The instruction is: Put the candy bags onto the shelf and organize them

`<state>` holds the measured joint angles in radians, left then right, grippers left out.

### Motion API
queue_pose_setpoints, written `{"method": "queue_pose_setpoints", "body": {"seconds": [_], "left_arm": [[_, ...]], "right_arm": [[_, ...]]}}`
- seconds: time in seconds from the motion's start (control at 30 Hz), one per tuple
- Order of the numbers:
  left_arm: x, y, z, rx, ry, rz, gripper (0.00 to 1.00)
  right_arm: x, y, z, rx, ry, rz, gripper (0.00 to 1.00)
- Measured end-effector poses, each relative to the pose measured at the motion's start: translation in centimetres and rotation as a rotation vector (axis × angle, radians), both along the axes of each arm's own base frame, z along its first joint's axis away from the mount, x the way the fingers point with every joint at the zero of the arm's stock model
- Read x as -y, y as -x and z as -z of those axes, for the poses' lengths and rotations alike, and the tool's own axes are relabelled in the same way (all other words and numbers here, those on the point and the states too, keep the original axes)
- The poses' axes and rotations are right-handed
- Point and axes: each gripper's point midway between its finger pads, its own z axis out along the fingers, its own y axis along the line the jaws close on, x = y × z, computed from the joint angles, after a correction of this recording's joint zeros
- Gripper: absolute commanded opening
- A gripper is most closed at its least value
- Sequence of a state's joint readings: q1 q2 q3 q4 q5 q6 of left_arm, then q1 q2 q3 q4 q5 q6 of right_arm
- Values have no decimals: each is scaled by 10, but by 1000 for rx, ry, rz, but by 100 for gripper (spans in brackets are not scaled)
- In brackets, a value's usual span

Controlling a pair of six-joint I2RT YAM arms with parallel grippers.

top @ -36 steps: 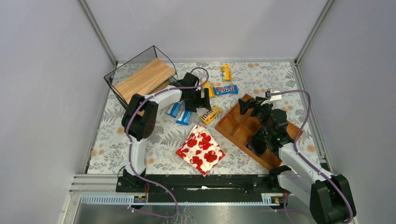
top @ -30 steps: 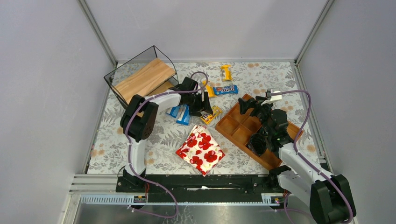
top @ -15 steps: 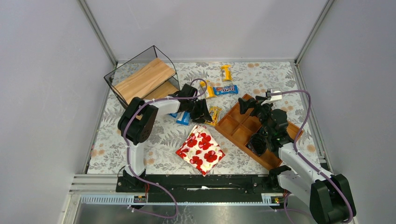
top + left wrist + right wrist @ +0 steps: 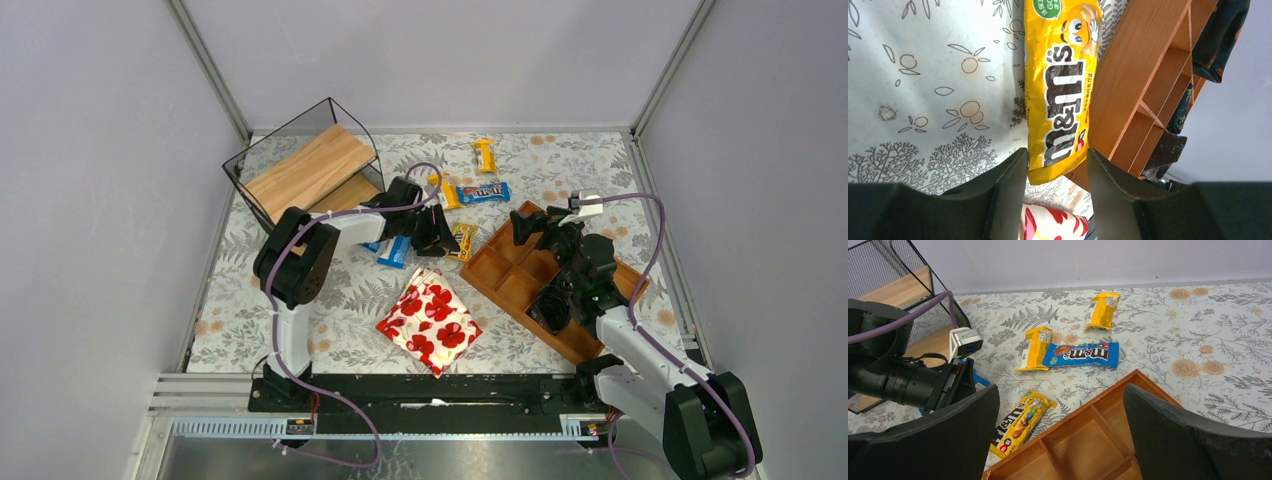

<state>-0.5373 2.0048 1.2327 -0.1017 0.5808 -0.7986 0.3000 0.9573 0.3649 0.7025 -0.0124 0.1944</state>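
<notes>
**Left claw closed on 1 yellow packet beside the tray**

The left claw [image 4: 1055, 162] is half narrowed. Its fingers [image 4: 1008, 185] press both long edges of the near end of a yellow candy packet [image 4: 1063, 85]. The packet lies flat on the flowered cloth [image 4: 923, 100] and stretches straight ahead of the claw. The wooden tray [image 4: 1143, 85] runs just beside the packet, on the claw's right. The poppy pouch [image 4: 428, 320] lies just behind the fingertips. Blue packets [image 4: 393, 252] lie under the claw's wrist, and the shelf [image 4: 305, 170] stands beyond them. The right claw [image 4: 1060, 405] gapes wide over the tray, gripping nothing. Ahead of it lie 1 blue bag [image 4: 1080, 354] and 2 yellow bags [image 4: 1103, 310].
</notes>
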Motion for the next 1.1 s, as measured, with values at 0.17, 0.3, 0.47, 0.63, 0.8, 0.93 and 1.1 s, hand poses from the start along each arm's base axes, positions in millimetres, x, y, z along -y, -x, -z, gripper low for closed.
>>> {"method": "queue_pose_setpoints", "body": {"seconds": [0.17,0.3,0.47,0.63,0.8,0.93,1.1], "left_arm": [[2,-2,7,-17,5,-14,40],[3,-4,8,-25,11,-26,29],[2,-9,6,-20,20,-40,14],[-1,-12,6,-20,21,-52,5],[-3,-13,3,-18,16,-60,0],[-9,-13,-14,22,-7,-63,0],[-21,-13,-59,136,-35,-62,0]], "right_arm": [[0,-1,2,-7,2,0,100],[0,-1,3,-8,2,0,100],[0,-1,3,-8,2,0,100],[0,-1,3,-8,3,0,100],[0,0,4,-11,3,0,100],[0,0,4,-11,3,0,100],[0,0,4,-10,3,0,100]]}}
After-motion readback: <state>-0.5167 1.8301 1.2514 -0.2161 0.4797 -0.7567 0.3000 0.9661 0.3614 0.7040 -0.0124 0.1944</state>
